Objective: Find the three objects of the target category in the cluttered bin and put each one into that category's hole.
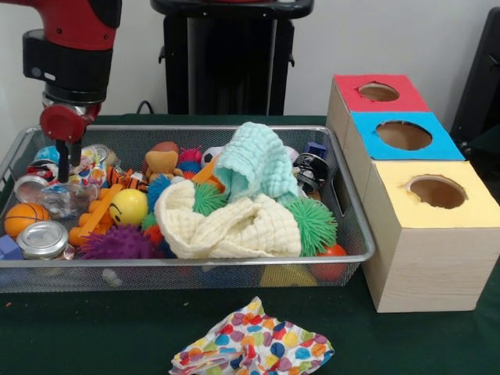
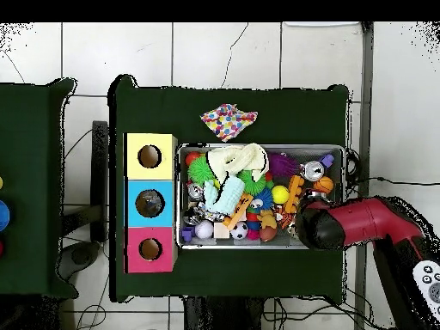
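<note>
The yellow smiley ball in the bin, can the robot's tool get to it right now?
Probably yes. The yellow smiley ball lies uncovered on top of the toys, beside the cream cloth, not under it. The tool hangs just over the bin nearby.

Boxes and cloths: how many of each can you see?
Boxes with a hole on top: 3, red, blue, yellow
Cloths: 3, mint and cream in the bin, spotted on the table
Total: 6
</note>
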Robot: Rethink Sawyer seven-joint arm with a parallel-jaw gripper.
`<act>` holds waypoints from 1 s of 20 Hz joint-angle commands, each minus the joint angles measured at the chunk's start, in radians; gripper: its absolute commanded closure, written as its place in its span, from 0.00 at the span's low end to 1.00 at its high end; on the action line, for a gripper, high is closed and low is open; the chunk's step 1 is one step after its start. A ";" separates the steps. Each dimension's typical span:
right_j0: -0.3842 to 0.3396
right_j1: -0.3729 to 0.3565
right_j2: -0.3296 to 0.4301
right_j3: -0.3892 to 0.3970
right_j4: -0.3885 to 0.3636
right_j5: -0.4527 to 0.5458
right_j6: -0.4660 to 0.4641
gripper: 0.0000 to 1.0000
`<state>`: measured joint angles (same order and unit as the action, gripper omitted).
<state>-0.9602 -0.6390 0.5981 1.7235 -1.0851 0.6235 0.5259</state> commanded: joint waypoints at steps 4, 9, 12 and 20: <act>-0.017 0.057 0.047 -0.047 -0.032 0.012 -0.230 0.00; -0.012 0.086 0.038 -0.058 -0.059 -0.010 -0.216 0.00; -0.017 0.099 0.038 -0.060 -0.065 -0.012 -0.226 0.00; -0.021 0.161 0.034 -0.132 -0.132 -0.066 -0.238 0.00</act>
<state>-0.9761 -0.5587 0.5984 1.6935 -1.1098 0.6131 0.5259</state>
